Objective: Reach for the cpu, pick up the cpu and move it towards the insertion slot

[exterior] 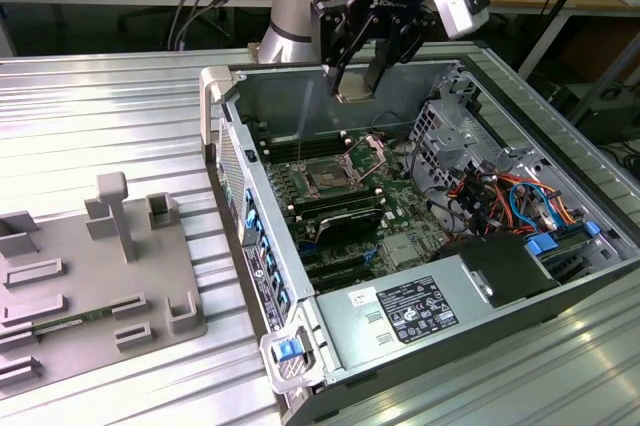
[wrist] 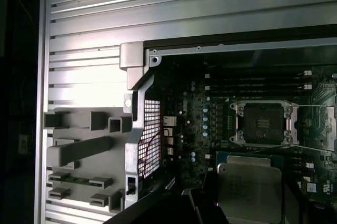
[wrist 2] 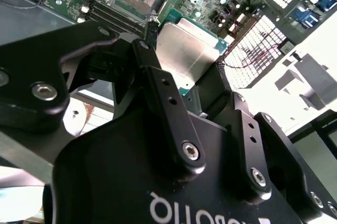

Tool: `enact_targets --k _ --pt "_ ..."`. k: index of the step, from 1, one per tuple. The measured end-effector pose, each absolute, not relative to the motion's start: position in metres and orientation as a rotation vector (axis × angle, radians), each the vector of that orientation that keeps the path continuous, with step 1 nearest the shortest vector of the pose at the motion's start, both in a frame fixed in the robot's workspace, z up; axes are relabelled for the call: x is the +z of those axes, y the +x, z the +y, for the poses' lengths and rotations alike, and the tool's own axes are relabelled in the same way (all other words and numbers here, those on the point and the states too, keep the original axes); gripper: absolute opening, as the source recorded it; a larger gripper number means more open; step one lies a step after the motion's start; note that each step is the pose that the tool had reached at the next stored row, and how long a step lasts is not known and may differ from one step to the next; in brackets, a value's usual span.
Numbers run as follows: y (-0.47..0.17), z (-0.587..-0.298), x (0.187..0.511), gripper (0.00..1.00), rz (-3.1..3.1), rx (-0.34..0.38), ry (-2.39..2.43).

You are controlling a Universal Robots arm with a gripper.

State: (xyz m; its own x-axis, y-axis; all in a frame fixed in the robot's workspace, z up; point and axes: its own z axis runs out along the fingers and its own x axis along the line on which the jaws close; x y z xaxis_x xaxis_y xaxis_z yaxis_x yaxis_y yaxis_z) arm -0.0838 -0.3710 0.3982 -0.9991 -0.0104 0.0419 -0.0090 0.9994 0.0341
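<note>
Exterior view: the gripper [exterior: 357, 86], clamping the cpu [exterior: 355, 95], is hanging above the insertion slot [exterior: 327, 175]; pickup is done, and the chip is not yet seated.

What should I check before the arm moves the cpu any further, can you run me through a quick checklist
1. Grip: the gripper is shut on the cpu, fingers on two opposite edges. Ok.
2. Clearance: the cpu hangs above the open computer case, touching nothing. Ok.
3. The insertion slot: frame lifted, dark centre bare, nothing sitting in it. Ok.
4. Wire lever: standing up beside the slot, close to the descent path. Cannot tell if it clears.
5. Alignment: in the first wrist view the cpu appears offset from the slot, not over it. Not ok.
6. Level of the cpu: cannot tell.
</note>
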Motion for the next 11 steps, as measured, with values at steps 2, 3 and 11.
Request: enact_targets --k 2,3,11 --pt "-0.081 -0.367 0.398 0.55 -3.099 -0.053 0.015" --pt "-0.080 -0.366 0.398 0.55 -3.099 -0.053 0.015" --pt "-0.074 -0.357 0.397 0.55 -3.100 -0.053 0.014"
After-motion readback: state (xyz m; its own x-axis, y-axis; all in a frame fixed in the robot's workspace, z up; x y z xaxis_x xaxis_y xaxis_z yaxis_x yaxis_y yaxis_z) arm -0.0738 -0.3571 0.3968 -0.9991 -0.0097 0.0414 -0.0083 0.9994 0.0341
